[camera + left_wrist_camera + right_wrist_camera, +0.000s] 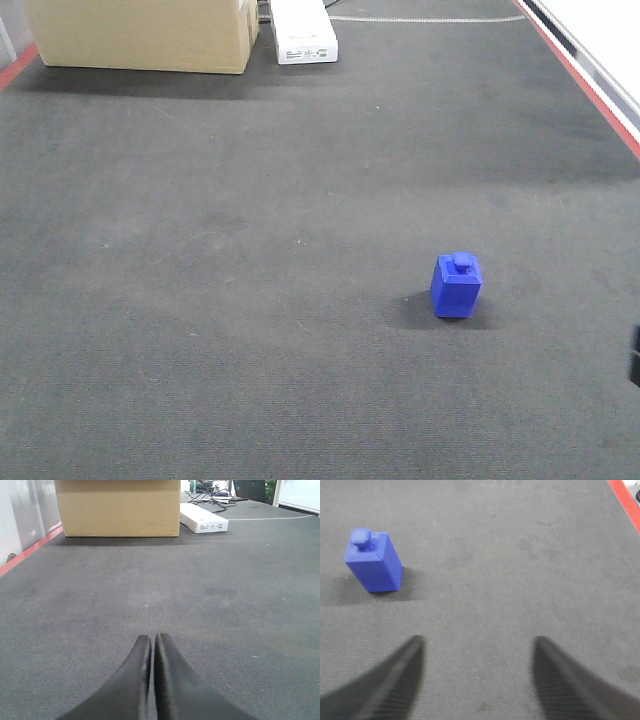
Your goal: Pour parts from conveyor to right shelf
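Your blue block stands upright on the conveyor, ahead and left of the right gripper, its jaws spread (the left gripper, jaws pressed together, sees no block).

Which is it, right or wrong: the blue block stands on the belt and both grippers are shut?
Wrong on one point: the right gripper is open, as the right wrist view shows. The left gripper is shut, and the blue block does stand on the belt.
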You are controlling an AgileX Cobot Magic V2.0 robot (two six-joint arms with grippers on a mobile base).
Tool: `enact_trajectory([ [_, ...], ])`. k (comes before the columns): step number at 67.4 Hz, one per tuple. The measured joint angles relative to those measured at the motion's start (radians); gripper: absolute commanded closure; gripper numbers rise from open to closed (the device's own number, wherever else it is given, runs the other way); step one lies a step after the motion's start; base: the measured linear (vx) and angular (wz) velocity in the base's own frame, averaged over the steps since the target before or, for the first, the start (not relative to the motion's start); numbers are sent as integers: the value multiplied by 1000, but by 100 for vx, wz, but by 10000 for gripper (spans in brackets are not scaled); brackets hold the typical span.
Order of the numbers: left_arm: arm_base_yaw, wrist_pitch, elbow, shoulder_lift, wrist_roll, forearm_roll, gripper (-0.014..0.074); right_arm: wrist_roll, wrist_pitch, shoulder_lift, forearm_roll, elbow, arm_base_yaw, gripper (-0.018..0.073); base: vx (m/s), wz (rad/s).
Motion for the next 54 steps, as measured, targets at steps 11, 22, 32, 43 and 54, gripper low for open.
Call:
enact_trajectory([
  [11,0,0,0,0,0,0,603,-36,46,137,3,-104,91,-29,0,0],
  [22,0,0,0,0,0,0,603,-35,80,318,8,-255,181,-29,0,0],
  [32,0,0,0,0,0,0,603,-1,116,488,30,-414,245,-23,0,0],
  [43,0,0,0,0,0,0,603,24,195,695,63,-599,267,-23,0,0],
  [54,0,0,0,0,0,0,603,61,331,888,64,-759,267,-23,0,0],
])
